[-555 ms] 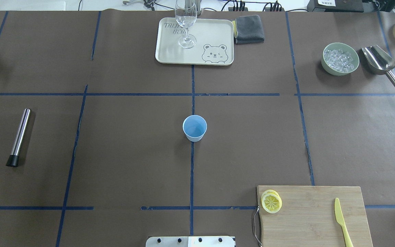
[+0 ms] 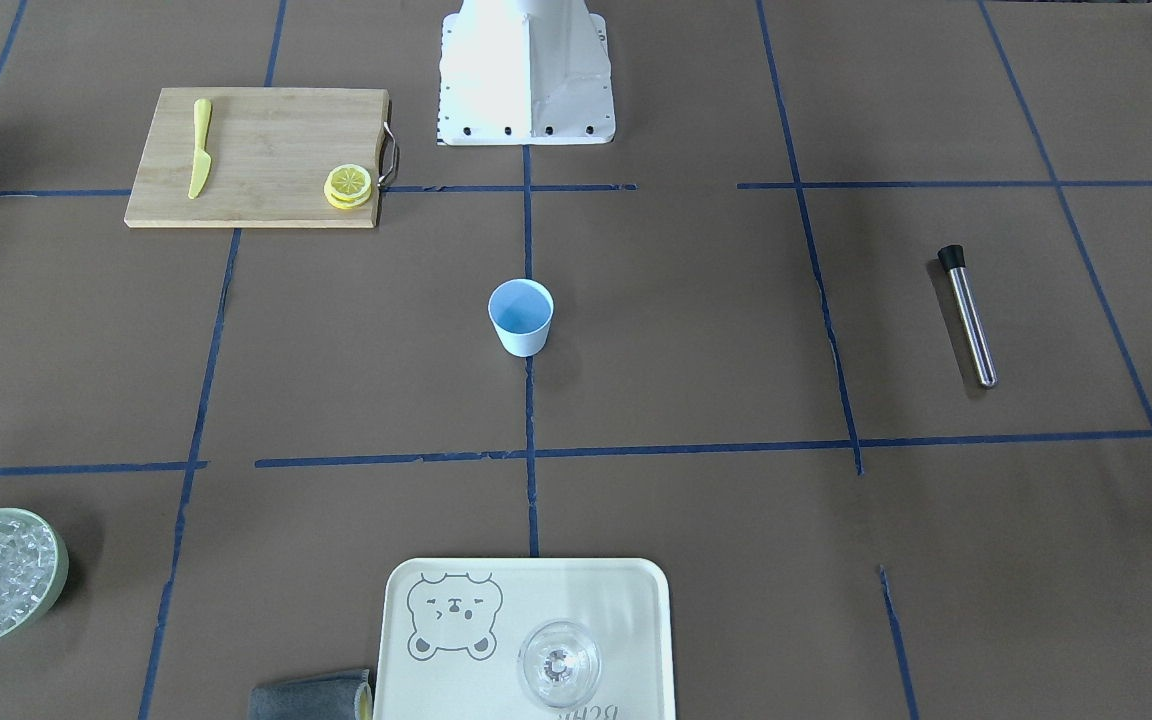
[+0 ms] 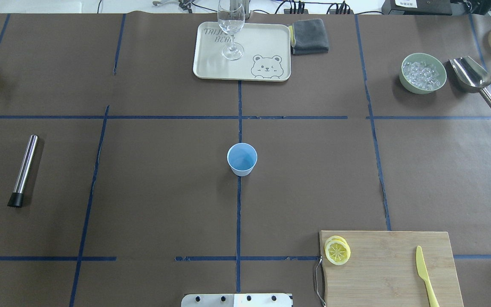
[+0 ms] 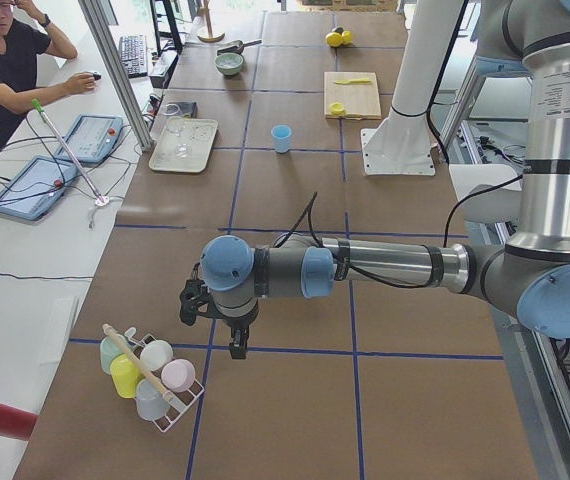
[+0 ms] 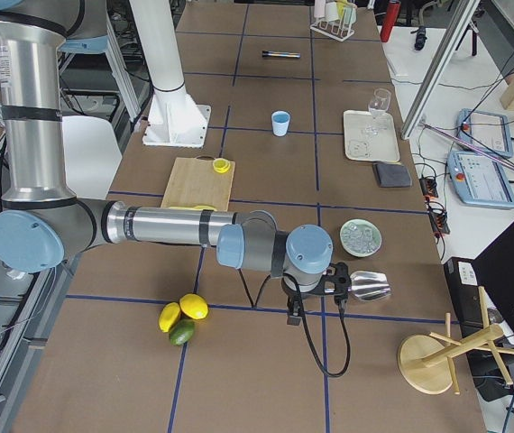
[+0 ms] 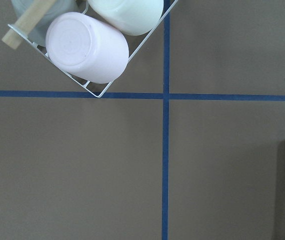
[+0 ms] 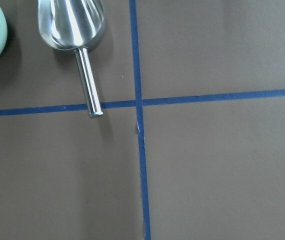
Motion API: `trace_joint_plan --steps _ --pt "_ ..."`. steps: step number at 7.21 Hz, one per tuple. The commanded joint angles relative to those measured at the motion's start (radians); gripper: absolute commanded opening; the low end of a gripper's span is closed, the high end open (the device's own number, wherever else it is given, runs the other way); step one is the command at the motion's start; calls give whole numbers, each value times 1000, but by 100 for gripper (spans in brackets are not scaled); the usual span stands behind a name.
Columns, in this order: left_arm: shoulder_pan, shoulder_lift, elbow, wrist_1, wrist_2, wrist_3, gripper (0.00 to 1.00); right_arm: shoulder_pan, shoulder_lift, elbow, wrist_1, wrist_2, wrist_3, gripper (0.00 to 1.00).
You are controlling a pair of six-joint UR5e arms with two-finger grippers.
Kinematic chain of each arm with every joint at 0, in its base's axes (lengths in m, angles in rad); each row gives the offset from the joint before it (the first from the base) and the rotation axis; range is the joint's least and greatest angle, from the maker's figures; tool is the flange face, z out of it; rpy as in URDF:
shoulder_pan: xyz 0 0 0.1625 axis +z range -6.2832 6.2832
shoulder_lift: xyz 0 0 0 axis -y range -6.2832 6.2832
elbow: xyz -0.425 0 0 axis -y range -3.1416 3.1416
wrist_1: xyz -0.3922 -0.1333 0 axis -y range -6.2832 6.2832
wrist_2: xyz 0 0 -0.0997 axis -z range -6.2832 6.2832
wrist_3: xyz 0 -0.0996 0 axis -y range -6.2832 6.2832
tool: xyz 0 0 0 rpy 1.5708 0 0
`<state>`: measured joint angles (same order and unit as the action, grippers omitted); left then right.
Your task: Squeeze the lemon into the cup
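Observation:
The light-blue cup [image 3: 242, 158] stands upright at the table's middle, also in the front-facing view [image 2: 521, 315]. A small stack of lemon slices [image 3: 337, 251] lies on the far-left corner of the wooden cutting board [image 3: 390, 273], also in the front-facing view [image 2: 349, 185]. Neither gripper shows in the overhead view. My left gripper [image 4: 237, 345] hangs far out at the table's left end beside a rack of cups [image 4: 150, 375]. My right gripper [image 5: 293, 316] hangs at the right end by the metal scoop [image 5: 368, 286]. I cannot tell whether either is open or shut.
A yellow knife [image 3: 425, 275] lies on the board. A tray [image 3: 267, 42] with a clear glass [image 3: 231, 25] and a grey cloth [image 3: 310, 36] sit at the far edge. A bowl of ice [image 3: 423, 73] and a metal rod [image 3: 24, 170] lie on the table. Whole lemons [image 5: 183, 317] lie near the right arm.

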<state>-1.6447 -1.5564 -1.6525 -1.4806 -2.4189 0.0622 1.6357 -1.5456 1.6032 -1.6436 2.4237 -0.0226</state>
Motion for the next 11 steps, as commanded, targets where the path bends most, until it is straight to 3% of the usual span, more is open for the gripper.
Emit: trace_joint_plan --steps 1,2,4,6,7,8,9,10,11 --pt "0 -2 -1 -29 0 -2 100 -77 32 95 8 12 9 100" --pt "0 -2 -1 -44 0 -4 100 -135 44 98 10 14 83 100" --pt "0 -4 8 -128 6 -4 100 -306 87 141 222 -38 429 100" --pt "5 -4 17 -176 8 -5 100 -542 87 187 438 -217 879 100" --pt "5 -4 29 -179 9 -4 100 -659 69 287 447 -315 1064 100" --pt "5 -4 37 -184 8 -2 100 -760 20 381 446 -355 1139 100" --pt "5 -2 36 -184 8 -5 100 -884 -4 465 441 -464 1221 100" --pt "5 -4 37 -193 8 -7 100 -1018 -8 504 441 -577 1328 100" --pt "6 -2 37 -193 8 -7 100 -1101 -10 523 441 -631 1383 100"
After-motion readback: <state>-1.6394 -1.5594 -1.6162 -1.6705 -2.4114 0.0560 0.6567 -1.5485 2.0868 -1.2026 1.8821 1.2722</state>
